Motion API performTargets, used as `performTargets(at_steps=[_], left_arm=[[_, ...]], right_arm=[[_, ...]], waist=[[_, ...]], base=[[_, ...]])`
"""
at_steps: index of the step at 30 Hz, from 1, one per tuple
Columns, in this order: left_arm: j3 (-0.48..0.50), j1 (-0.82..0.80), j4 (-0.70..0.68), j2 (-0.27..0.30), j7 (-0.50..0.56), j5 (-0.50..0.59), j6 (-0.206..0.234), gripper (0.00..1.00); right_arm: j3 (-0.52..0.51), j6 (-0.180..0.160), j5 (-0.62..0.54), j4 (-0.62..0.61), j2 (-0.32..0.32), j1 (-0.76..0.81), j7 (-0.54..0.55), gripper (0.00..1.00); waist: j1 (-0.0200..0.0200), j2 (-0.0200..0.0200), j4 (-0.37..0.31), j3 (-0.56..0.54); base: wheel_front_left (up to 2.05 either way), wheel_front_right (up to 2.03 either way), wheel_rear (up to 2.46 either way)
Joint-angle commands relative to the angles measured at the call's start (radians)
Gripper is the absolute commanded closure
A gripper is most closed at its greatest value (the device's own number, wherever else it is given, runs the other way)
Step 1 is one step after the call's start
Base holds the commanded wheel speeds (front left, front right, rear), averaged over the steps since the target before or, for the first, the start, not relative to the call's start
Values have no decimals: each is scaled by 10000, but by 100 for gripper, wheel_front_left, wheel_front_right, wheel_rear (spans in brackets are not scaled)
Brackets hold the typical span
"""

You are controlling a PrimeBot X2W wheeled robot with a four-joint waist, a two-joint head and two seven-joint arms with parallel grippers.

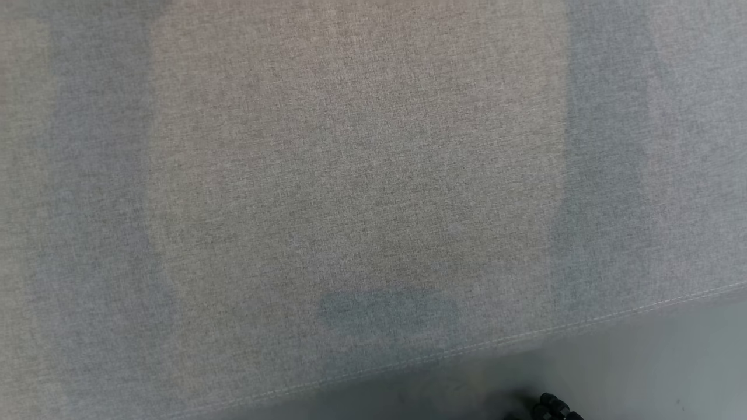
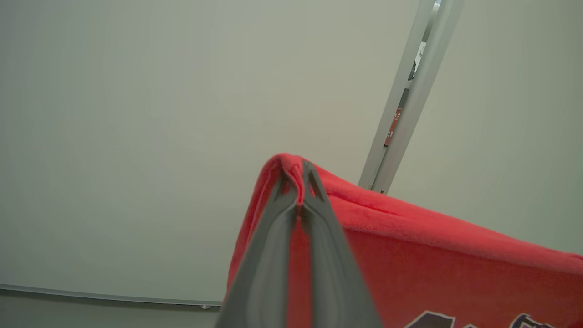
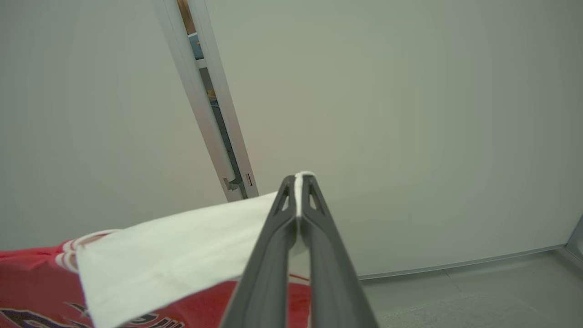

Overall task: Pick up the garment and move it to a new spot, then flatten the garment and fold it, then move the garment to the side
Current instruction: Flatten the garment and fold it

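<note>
The garment (image 2: pixel 432 264) is red with dark lettering and a white sleeve (image 3: pixel 182 246). In the left wrist view my left gripper (image 2: pixel 298 175) is shut on a red corner of it, held up in the air before a pale wall. In the right wrist view my right gripper (image 3: pixel 299 178) is shut on the white edge of the garment (image 3: pixel 32 278), whose red body hangs to the lower left. The cloth stretches between the two grippers.
The head view looks down on a grey fabric surface (image 1: pixel 350 175) with a stitched front edge (image 1: pixel 583 326), and grey floor (image 1: pixel 671 361) below it. A dark part of the robot (image 1: pixel 554 407) peeks in at the bottom. A metal door frame (image 3: pixel 214 105) stands in the pale wall.
</note>
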Motion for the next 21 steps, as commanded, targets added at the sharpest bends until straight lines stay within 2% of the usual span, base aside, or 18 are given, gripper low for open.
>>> performTargets(at_steps=[1, 6, 13, 21], left_arm=[[10, 82, 57, 54, 12, -63, -71, 100], [38, 666, 352, 48, 213, -401, -764, 100], [158, 2479, 407, 375, 348, -932, -1506, 100], [249, 5691, -51, 544, 214, -1546, -1842, 100]], right_arm=[[101, -4, 199, 77, -12, 57, 13, 100], [1123, -4, 1103, 471, 16, 583, 319, 100], [2458, -4, 2818, 75, -294, 2291, 944, 100], [3490, -4, 4594, -1001, -879, 5852, 1970, 100]], waist=[[-3, 0, -28, 165], [-3, 0, 19, -166], [-3, 0, 125, -1246], [-3, 0, 339, -2986]], base=[[0, 0, 0], [0, 0, 0], [0, 0, 0], [0, 0, 0]])
